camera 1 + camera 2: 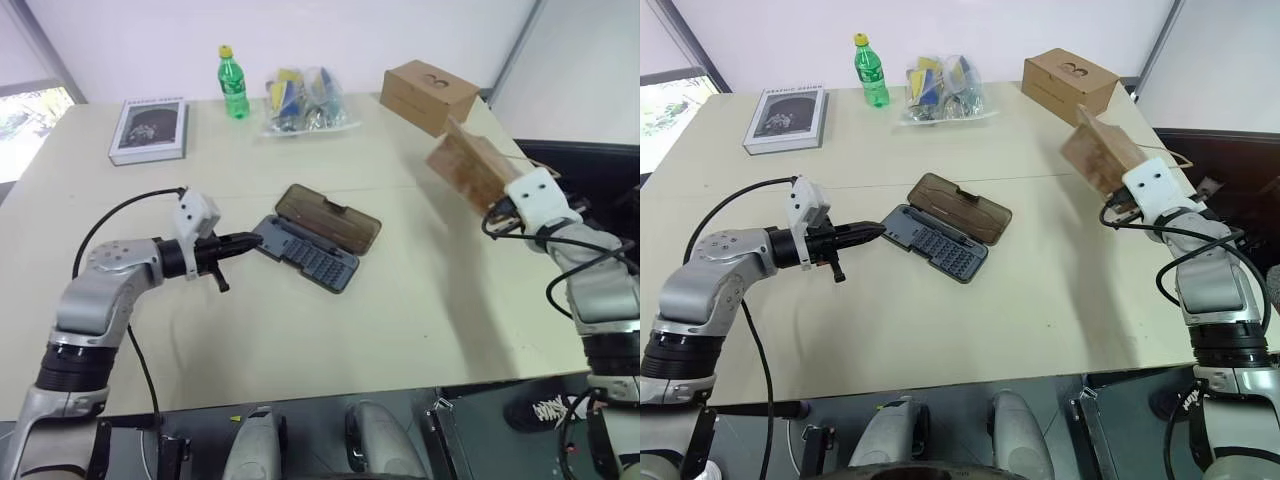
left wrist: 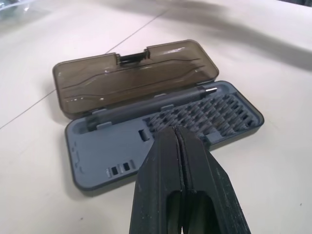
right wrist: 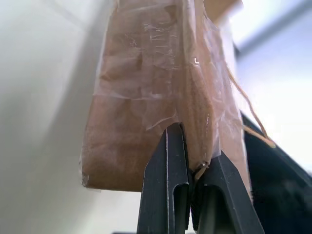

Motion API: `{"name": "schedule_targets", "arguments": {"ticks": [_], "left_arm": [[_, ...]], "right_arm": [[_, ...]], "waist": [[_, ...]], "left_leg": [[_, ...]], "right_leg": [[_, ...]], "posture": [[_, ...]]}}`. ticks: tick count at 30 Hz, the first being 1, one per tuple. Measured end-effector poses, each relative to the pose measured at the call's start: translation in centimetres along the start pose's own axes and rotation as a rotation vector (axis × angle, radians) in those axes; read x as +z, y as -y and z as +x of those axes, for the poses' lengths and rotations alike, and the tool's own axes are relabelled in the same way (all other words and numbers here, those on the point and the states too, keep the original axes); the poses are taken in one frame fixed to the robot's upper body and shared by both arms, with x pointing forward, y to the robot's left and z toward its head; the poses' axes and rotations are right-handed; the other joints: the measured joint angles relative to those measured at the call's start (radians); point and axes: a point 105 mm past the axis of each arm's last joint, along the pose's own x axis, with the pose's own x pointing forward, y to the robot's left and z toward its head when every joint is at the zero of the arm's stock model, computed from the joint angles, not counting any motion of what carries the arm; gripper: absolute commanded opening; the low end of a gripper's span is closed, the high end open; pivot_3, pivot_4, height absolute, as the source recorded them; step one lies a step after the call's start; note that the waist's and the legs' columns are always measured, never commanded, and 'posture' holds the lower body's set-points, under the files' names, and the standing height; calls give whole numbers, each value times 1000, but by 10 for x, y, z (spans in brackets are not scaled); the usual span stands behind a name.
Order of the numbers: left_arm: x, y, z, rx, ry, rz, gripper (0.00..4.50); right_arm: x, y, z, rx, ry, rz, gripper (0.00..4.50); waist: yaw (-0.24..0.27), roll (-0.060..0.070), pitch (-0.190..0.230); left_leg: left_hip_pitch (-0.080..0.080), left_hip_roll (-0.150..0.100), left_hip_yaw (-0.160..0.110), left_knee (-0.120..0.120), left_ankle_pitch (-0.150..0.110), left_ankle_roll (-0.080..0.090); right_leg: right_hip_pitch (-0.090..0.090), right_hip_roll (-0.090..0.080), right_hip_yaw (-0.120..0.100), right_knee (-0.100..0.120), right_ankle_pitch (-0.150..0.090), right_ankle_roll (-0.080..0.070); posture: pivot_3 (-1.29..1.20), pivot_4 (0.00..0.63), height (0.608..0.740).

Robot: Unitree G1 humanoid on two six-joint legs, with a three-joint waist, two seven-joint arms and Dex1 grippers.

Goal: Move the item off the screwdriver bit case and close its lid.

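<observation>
The screwdriver bit case [image 1: 308, 254] lies open in the middle of the table, its dark tray showing rows of bits and a slim screwdriver [image 2: 146, 105]. Its smoky-brown lid [image 1: 328, 217] lies flat behind the tray. My left gripper [image 1: 248, 241] is shut, empty, its tip at the tray's left end. The brown paper bag [image 1: 468, 165], the item, hangs in the air over the table's right side. My right gripper [image 3: 195, 168] is shut on the bag's lower edge, and the bag's clear tape [image 3: 141, 73] and twine handle [image 3: 246, 107] show above the fingers.
A brown cardboard box [image 1: 429, 95] stands at the back right, just behind the lifted bag. Along the far edge lie a grey book [image 1: 149, 129], a green bottle [image 1: 233, 82] and a clear packet of items [image 1: 301, 100]. The table's right edge runs under my right arm.
</observation>
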Motion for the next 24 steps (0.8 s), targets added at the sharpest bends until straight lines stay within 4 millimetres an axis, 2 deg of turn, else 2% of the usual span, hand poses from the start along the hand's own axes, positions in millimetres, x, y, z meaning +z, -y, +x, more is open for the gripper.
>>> {"name": "schedule_targets", "arguments": {"ticks": [9,12,19,22,24], "left_arm": [[0,0,0,4,0,0,0],[0,0,0,4,0,1,0],[0,2,0,2,1,6,0],[0,2,0,0,1,7,0],[0,2,0,0,-2,7,0]], "right_arm": [[-16,-15,13,7,-50,16,46],[-17,-17,14,17,-55,14,793],[-23,-25,8,94,-78,-10,4235],[-16,-22,-2,128,-55,-24,4235],[-4,-11,-12,124,-20,-25,4235]], "waist": [[4,0,0],[4,0,0],[4,0,0],[5,1,0],[6,3,1]], "left_leg": [[0,0,0,0,0,0],[0,0,0,0,0,0],[0,0,0,0,0,0],[0,0,0,0,0,0],[0,0,0,0,0,0]], "right_leg": [[0,0,0,0,0,0],[0,0,0,0,0,0],[0,0,0,0,0,0],[0,0,0,0,0,0],[0,0,0,0,0,0]], "posture": [[0,150,740],[0,150,740],[0,150,740],[0,150,740],[0,150,740]]}}
